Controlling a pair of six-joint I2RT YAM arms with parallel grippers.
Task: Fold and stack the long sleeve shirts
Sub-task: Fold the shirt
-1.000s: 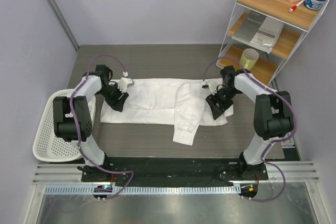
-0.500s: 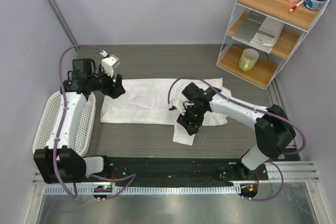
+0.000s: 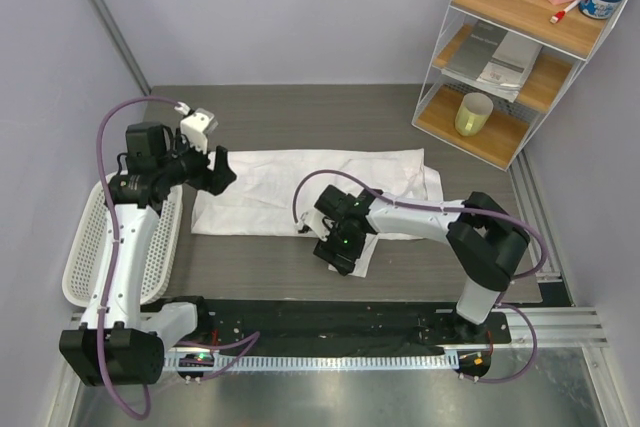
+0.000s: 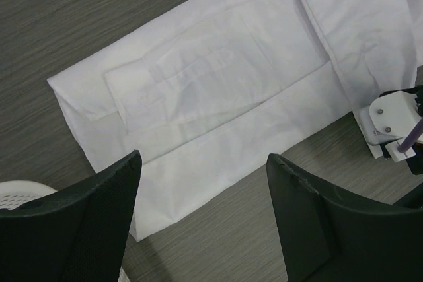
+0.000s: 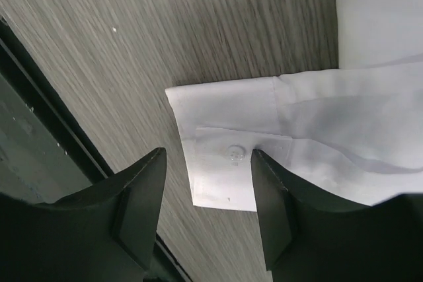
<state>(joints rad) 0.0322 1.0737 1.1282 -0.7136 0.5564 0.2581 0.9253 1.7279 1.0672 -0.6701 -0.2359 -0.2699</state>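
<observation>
Shirt (image 3: pixel 280 192) flat across the middle of the counter (image 3: pixel 300 112), with one sleeve trailing toward the near edge. Nothing in the left fingers (image 3: pixel 218 169), spread wide above the shirt's left end. Right fingers (image 3: pixel 338 247) parted, straddling the cuff (image 5: pixel 228 156), not closed on it. Lower squarely, pinch all cloth layers behind the button, lift before carrying the sleeve across.

Thin, smooth white cloth shirt (image 4: pixel 218 84) lies on matt, wood-grained grey table (image 4: pixel 99 11).
</observation>
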